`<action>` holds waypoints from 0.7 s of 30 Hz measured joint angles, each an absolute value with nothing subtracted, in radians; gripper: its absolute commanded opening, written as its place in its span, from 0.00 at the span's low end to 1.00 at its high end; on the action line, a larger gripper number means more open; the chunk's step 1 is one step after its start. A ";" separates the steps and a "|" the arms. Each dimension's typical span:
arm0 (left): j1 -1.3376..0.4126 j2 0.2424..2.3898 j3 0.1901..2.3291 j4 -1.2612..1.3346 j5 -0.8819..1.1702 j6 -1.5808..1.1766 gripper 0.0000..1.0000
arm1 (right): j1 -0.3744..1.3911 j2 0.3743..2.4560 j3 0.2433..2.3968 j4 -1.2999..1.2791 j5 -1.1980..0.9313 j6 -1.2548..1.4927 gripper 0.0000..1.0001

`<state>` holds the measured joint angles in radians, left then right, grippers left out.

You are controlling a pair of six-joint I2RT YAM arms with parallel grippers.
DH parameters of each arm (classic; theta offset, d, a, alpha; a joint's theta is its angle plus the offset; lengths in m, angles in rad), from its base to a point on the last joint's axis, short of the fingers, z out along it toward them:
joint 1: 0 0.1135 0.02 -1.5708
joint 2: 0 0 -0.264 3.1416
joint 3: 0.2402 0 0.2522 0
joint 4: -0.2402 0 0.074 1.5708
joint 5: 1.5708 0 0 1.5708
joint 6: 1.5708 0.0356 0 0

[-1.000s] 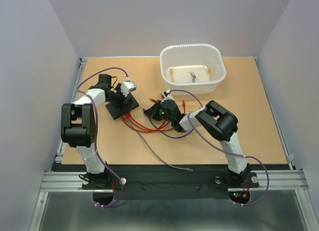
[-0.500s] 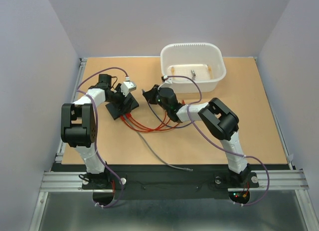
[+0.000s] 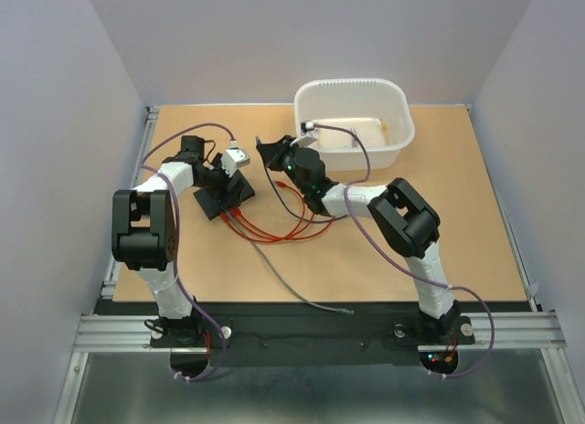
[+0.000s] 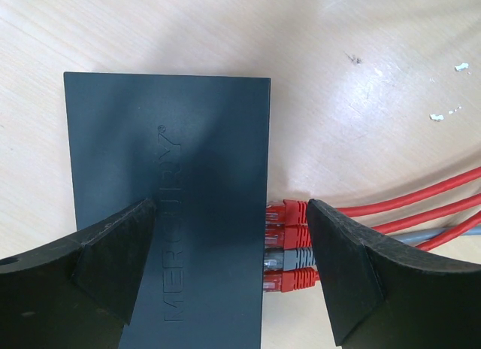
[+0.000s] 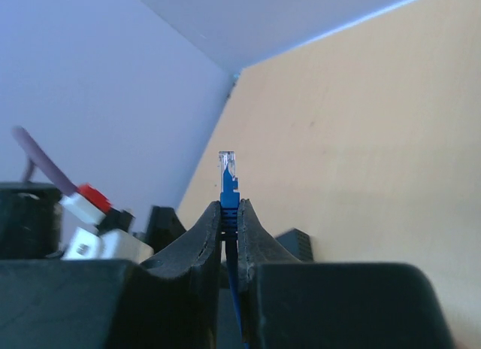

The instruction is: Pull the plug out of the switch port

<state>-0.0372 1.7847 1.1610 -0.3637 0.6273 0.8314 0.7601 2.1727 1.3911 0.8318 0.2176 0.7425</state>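
From above, I see the flat matte-black rectangular switch (image 3: 222,198) on the tabletop (image 3: 457,223), left of centre. The left claw (image 3: 231,171) is over it, and the right claw (image 3: 268,153) sits between it and the white plastic tub (image 3: 399,109).

Left wrist: the left claw (image 4: 229,266) is spread across the switch's port edge (three red plugs (image 4: 289,213) and one grey plug (image 4: 288,259) seated).

Right wrist: the right claw (image 5: 229,213) pinches a blue cable with a clear plug (image 5: 228,165), free in the air.
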 measured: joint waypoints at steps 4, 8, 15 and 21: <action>-0.037 1.785 1.163 -0.366 0.627 0.829 0.93 | 0.760 2.173 1.448 0.859 0.213 0.808 0.00; -0.037 1.785 1.165 -0.369 0.624 0.826 0.93 | 0.760 2.173 1.490 0.893 0.207 0.857 0.00; -0.037 1.786 1.166 -0.371 0.624 0.825 0.93 | 0.760 2.173 1.587 0.947 0.202 0.921 0.00; -0.037 1.786 1.166 -0.371 0.624 0.824 0.93 | 0.760 2.173 1.649 0.987 0.225 0.924 0.00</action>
